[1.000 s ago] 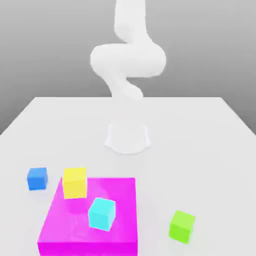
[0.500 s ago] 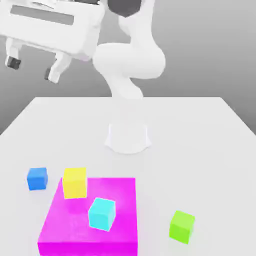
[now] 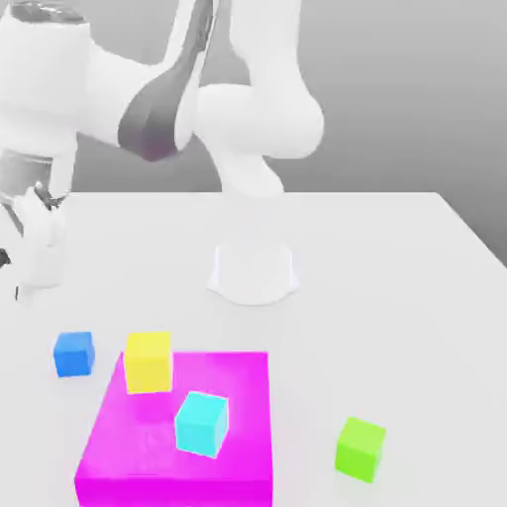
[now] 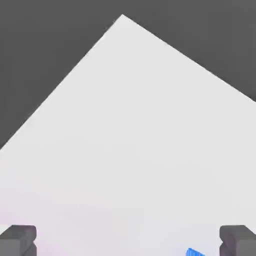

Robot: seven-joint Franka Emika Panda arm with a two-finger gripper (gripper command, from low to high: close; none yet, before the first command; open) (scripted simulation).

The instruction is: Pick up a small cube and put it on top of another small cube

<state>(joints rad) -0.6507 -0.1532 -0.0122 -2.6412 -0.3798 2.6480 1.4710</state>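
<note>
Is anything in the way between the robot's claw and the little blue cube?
Nothing visible. The open gripper hangs above the white table, and the blue cube sits alone on it, apart from the yellow cube on the magenta block.

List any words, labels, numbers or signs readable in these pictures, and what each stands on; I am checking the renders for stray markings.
None: no text appears anywhere.
The blue cube, yellow cube, cyan cube, green cube, magenta block, white table and white arm are all plain.
</note>
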